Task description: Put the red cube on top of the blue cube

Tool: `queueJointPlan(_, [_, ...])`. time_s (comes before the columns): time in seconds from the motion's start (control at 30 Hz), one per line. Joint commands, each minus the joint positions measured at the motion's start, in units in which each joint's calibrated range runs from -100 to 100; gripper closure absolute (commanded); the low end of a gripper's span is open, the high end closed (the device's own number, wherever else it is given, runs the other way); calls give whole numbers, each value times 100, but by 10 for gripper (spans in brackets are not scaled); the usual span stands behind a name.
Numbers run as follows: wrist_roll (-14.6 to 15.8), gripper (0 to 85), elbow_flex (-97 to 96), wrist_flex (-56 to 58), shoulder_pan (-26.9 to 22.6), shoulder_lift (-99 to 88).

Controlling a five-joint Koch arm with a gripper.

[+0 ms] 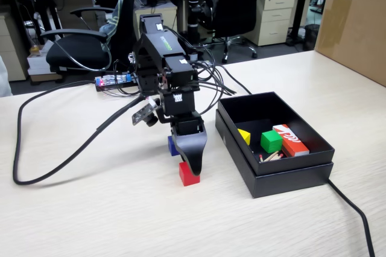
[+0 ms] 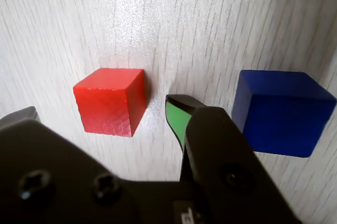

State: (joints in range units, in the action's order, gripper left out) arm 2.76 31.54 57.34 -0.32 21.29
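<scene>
Here the black box (image 1: pixel 283 175) on the counter (image 1: pixel 90 209) holds a yellow piece (image 1: pixel 244 136), a green cube (image 1: pixel 271 141), an orange-red box with white lettering (image 1: pixel 291 140) and some thin sticks (image 1: pixel 269 157). In the fixed view the end effector (image 1: pixel 192 166) hangs low over the red cube (image 1: pixel 187 174), with the blue cube (image 1: pixel 174 146) just behind and mostly hidden by the arm. Only the wrist view shows both cubes resting on the counter apart from each other, the red cube (image 2: pixel 110 101) lying between the spread jaws of the end effector (image 2: pixel 100 113), untouched and not held, and the blue cube (image 2: pixel 281 112) outside the green-padded finger (image 2: pixel 175 119).
</scene>
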Motion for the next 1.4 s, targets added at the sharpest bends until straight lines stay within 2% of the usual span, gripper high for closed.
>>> queueJointPlan(0.0, [-34,383,618,-1,10,33])
queueJointPlan(0.23, [-68,386,708,-1,39,171])
queueJointPlan(0.37, [-98,432,672,-1,49,171])
queueJointPlan(0.5, [-122,434,627,163,29,171])
queueJointPlan(0.53, [-122,456,618,215,24,171])
queueJointPlan(0.57, [-122,527,609,232,24,171])
queueJointPlan(0.7, [-117,642,627,232,34,171])
queueJointPlan(0.87, [-107,708,645,232,39,229])
queueJointPlan(0.97, [-54,846,763,232,59,229])
queueJointPlan(1.1, [-5,846,790,284,63,-139])
queueJointPlan(1.37, [59,846,173,456,24,-2468])
